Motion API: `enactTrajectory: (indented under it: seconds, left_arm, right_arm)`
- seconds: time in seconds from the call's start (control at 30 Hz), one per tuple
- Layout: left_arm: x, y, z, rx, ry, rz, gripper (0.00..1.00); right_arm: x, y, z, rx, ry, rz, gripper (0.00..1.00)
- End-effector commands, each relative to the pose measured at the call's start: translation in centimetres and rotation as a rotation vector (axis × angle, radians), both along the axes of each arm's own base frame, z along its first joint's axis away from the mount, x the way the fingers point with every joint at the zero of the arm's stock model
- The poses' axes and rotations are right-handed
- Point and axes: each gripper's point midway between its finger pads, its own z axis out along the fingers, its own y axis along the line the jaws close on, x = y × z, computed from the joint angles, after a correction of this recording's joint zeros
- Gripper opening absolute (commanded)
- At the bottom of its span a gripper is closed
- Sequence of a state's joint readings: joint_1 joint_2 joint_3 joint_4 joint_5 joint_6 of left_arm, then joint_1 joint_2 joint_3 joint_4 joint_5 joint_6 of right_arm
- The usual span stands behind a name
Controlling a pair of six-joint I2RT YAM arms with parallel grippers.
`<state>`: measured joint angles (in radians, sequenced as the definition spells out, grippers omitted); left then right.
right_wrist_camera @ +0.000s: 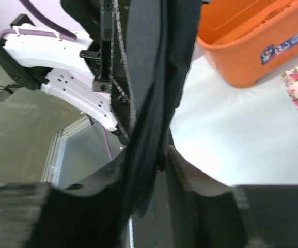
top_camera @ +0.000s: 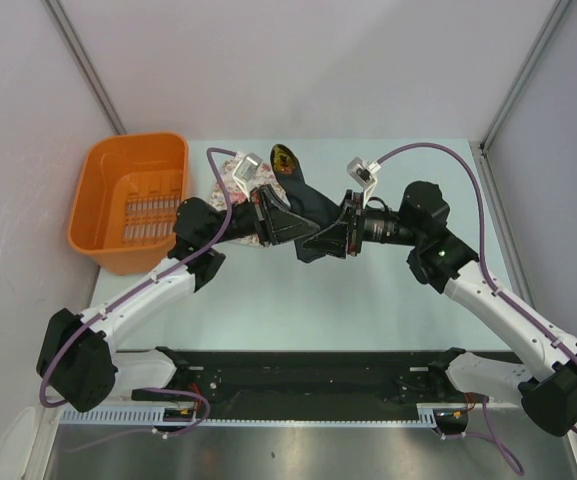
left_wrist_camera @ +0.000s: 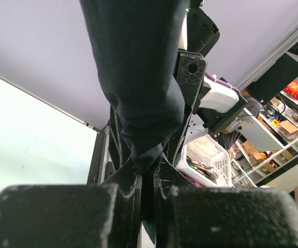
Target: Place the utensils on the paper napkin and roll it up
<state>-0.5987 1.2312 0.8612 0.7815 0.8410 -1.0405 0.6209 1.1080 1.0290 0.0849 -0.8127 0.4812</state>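
Two claws are sharing one load above the pale green table (top_camera: 298, 300). The left claw (left_wrist_camera: 147, 178) is pinching a bunched end of the dark cloth sock, its jaws squeezed nearly together on the fold. The right claw (right_wrist_camera: 149, 175) is reaching in from the opposite side. Its fingers (right_wrist_camera: 195, 188) are standing partly apart with the same dark sock running between them, and whether they are pressing it cannot be told. The sock is hanging crumpled and twisted between the two claws, mostly up in the air rather than lying flat. At its far end a yellow-gold patch is showing against the black. Just left of it, a pink-and-white floral rectangular cloth (top_camera: 233, 172) is lying on the table, partly covered by the left arm. Farther left, an orange plastic basket (top_camera: 118, 215) is sitting at the table's far-left corner, well apart from the claws.
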Motion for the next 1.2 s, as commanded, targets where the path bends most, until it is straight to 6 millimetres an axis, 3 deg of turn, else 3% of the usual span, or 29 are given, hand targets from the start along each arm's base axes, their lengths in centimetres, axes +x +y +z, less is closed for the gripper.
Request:
enactTrajectory:
  seconds: [0.0, 0.07, 0.1, 0.2, 0.23, 0.43, 0.73, 0.97, 1.07, 1.1, 1.17]
  left_arm:
    - [-0.3, 0.6, 4.1, -0.094, -0.098, 0.021, 0.0]
    - [-0.3, 0.6, 4.0, -0.092, -0.096, 0.021, 0.0]
    - [-0.3, 0.6, 4.0, -0.091, -0.099, 0.019, 0.0]
    - [-0.3, 0.6, 4.0, -0.084, -0.1, 0.019, 0.07]
    - [-0.3, 0.7, 4.0, -0.083, -0.102, 0.02, 0.15]
    - [0.6, 1.2, 4.2, -0.074, -0.108, 0.052, 0.37]
    - [2.6, 2.1, 5.2, -0.079, -0.126, 0.124, 0.46]
    - [3.0, 2.1, 5.7, -0.081, -0.127, 0.125, 0.42]
    - [3.1, 2.1, 5.6, -0.079, -0.125, 0.125, 0.29]
    - [3.0, 2.1, 5.6, -0.078, -0.124, 0.124, 0.18]
    - [3.0, 2.1, 5.6, -0.076, -0.122, 0.121, 0.11]
  right_arm:
    - [-0.1, 0.4, 1.7, 0.045, -0.03, 0.023, 0.23]
    - [-0.1, 0.4, 1.9, 0.048, -0.036, 0.023, 0.12]
    - [0.0, 0.3, 1.9, 0.048, -0.04, 0.02, 0.0]
    - [0.0, 0.1, 1.9, 0.049, -0.051, 0.015, 0.0]
    - [0.0, 0.1, 2.0, 0.05, -0.055, 0.013, 0.0]
    - [-0.4, -0.1, 2.2, 0.064, -0.076, 0.02, 0.0]
    - [-0.6, -0.2, 2.1, 0.074, -0.04, 0.028, 0.0]
    - [-0.9, -0.2, 1.9, 0.075, -0.028, 0.045, 0.0]
    - [-1.0, -0.1, 1.8, 0.075, -0.022, 0.053, 0.0]
    - [-1.0, -0.1, 1.9, 0.076, -0.025, 0.058, 0.0]
    - [-1.1, 0.0, 1.7, 0.073, -0.019, 0.065, 0.0]
